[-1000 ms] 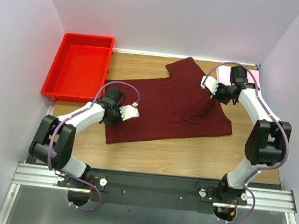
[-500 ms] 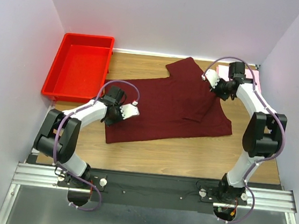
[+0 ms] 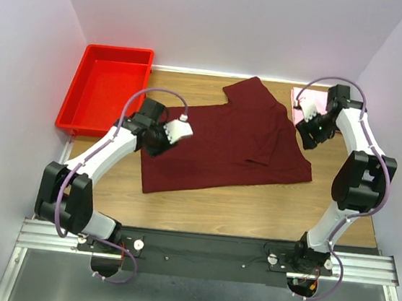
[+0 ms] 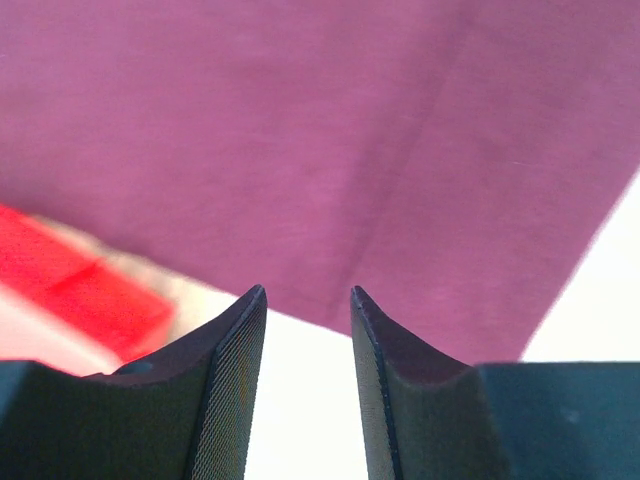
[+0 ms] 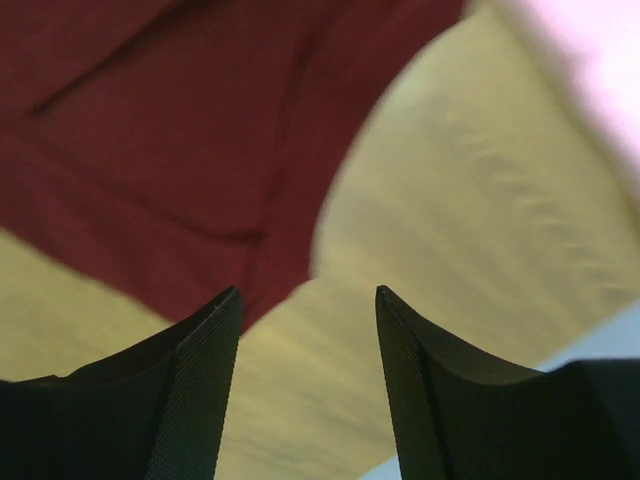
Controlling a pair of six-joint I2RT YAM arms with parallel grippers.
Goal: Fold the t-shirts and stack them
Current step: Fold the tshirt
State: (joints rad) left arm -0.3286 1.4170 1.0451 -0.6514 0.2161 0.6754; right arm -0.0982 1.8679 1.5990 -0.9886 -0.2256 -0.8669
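Across the middle of the table (image 3: pixel 252 207) lies the maroon shirt (image 3: pixel 223 146), flat, with one sleeve pointing toward 12 o'clock and a crease running down its right side. A second ago both grippers were pinched shut on it, and the cloth near its right edge was drawn up into a peak. Now both have let go. The left gripper (image 3: pixel 180 129) hangs over the shirt's 9 o'clock edge, its jaws partly apart with nothing between them. The right gripper (image 3: pixel 308 113) has pulled back toward 2 o'clock, jaws wider and also empty, and sits just beside the pink shirt (image 3: pixel 299 96), which lies mostly hidden behind that arm. The peak has dropped and the cloth is lying down again.

This looks like the end of a spreading or first-fold move. The maroon shirt is still broad and not yet a neat packet, and the pink shirt seems untouched. A red bin (image 3: pixel 71 107) sits at 10 o'clock.
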